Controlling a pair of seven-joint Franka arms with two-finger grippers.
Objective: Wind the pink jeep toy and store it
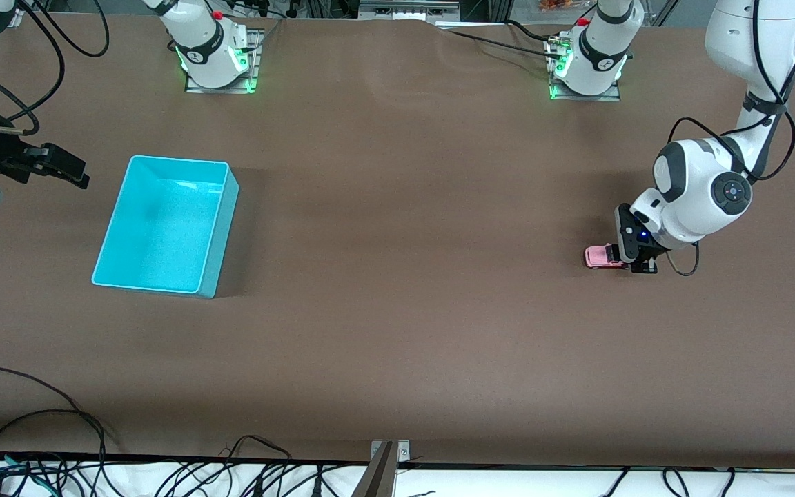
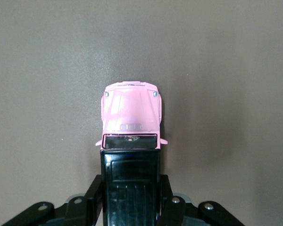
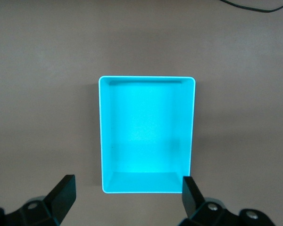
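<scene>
Pink against brown felt-like tabletop: the pink jeep toy (image 1: 602, 256) sits on the table (image 1: 397, 310) toward the left arm's end, wheels down, with the left gripper (image 1: 626, 261) pinching its rear half, fingers (image 2: 95, 193) pressed to both flanks of the black roof section (bonnet poking out at twelve o'clock in the left wrist view). Step in hand, as I judge it: grasp just made, winding not yet begun. Next move likely calls for dragging the car backward along the surface, wheels kept in contact, to load the spring. Right gripper (image 1: 59, 169) waits, fingers spread, beside the cyan bin (image 1: 111, 235), toward the right arm's end. Bin well apart from the toy.
</scene>
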